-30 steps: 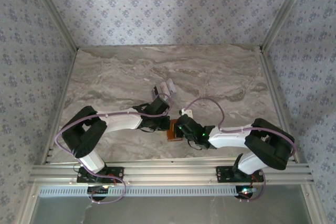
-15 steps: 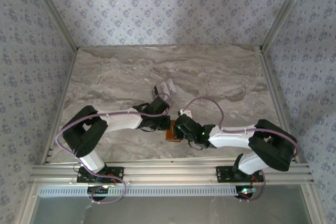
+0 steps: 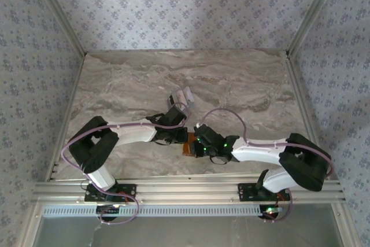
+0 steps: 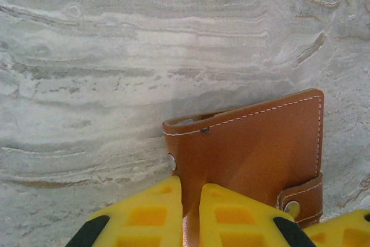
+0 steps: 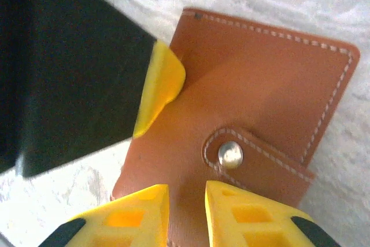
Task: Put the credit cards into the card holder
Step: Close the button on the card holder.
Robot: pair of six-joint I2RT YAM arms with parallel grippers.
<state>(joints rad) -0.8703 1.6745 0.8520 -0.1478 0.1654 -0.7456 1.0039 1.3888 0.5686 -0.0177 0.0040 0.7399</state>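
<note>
1 closed card holder [image 4: 254, 143], pinched by left pincer [image 4: 191, 195], long axis unclear

credit cards [image 3: 184, 94] behind card holder [image 4: 260, 143], apart

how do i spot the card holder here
On the marble table, look at the middle of the near half. The card holder is the flat tan leather wallet with white stitching and a snap tab, unlike the pale credit cards lying farther back.
</note>
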